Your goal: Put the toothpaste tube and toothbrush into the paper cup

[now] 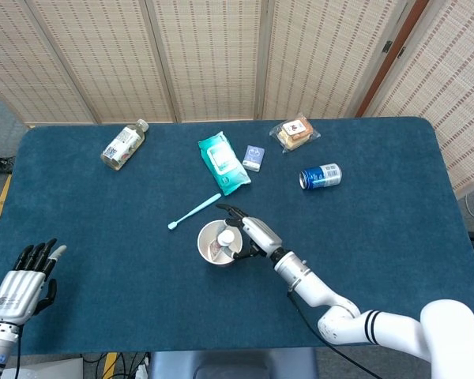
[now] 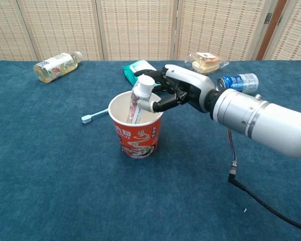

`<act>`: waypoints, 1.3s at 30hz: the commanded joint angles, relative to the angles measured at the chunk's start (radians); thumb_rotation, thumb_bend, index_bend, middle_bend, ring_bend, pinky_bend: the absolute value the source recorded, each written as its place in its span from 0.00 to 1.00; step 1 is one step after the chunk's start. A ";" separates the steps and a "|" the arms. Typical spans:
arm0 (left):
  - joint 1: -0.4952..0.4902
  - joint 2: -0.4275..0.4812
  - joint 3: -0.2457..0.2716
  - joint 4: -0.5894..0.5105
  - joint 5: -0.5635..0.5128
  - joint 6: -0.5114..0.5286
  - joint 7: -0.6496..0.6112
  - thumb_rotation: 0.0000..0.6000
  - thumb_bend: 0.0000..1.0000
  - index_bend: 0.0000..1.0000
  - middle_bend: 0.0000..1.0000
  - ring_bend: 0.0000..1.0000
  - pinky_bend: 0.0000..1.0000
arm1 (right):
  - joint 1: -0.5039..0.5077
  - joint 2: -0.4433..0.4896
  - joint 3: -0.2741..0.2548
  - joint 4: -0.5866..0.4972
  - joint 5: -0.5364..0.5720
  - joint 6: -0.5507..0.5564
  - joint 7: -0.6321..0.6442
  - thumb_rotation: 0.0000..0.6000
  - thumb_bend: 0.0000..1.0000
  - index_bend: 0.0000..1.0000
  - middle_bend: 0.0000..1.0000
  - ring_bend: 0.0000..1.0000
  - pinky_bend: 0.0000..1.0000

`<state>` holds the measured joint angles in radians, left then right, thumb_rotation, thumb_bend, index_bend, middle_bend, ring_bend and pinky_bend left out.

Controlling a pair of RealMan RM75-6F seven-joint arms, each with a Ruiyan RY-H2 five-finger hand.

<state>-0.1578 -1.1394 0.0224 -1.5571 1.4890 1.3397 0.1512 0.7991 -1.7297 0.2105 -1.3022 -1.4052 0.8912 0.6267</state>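
The red-printed paper cup [image 2: 137, 133] [image 1: 208, 245] stands upright mid-table. The toothpaste tube [image 2: 139, 100] [image 1: 225, 237] stands in it, white cap up, leaning toward the right rim. My right hand [image 2: 183, 91] [image 1: 249, 231] is at the cup's right rim and pinches the tube just under the cap. The light-blue toothbrush [image 2: 94, 117] [image 1: 194, 212] lies flat on the cloth to the left of the cup and behind it. My left hand [image 1: 20, 284] rests at the near left edge, fingers straight and holding nothing; the chest view does not show it.
Along the far side lie a plastic bottle [image 1: 124, 144] [image 2: 56, 65], a teal wipes pack [image 1: 223, 162], a small blue box [image 1: 253, 158], a wrapped sandwich [image 1: 295, 133] [image 2: 206, 60] and a blue can [image 1: 321, 175] [image 2: 237, 82]. A black cable [image 2: 261, 201] trails under my right forearm.
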 commanded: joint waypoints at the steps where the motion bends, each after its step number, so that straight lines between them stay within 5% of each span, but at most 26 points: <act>1: -0.001 -0.001 0.000 0.000 -0.001 -0.001 0.002 1.00 0.66 0.07 0.00 0.00 0.00 | -0.004 0.006 -0.001 -0.007 0.000 0.006 -0.003 1.00 0.28 0.61 0.07 0.00 0.11; 16: -0.010 -0.006 -0.003 -0.009 -0.004 -0.015 0.021 1.00 0.66 0.07 0.00 0.00 0.00 | -0.036 0.052 -0.022 -0.059 -0.002 0.031 -0.015 1.00 0.28 0.54 0.06 0.00 0.11; 31: -0.017 -0.011 -0.002 -0.013 -0.010 -0.027 0.030 1.00 0.66 0.07 0.00 0.00 0.00 | -0.048 0.067 -0.033 -0.060 -0.003 0.029 -0.006 1.00 0.19 0.32 0.04 0.00 0.11; 39: -0.017 -0.009 -0.002 -0.015 -0.012 -0.028 0.030 1.00 0.66 0.07 0.00 0.00 0.00 | -0.052 0.071 -0.031 -0.066 -0.009 0.039 0.002 1.00 0.18 0.28 0.04 0.00 0.12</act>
<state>-0.1749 -1.1488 0.0210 -1.5719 1.4776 1.3117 0.1818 0.7474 -1.6588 0.1795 -1.3673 -1.4134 0.9294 0.6278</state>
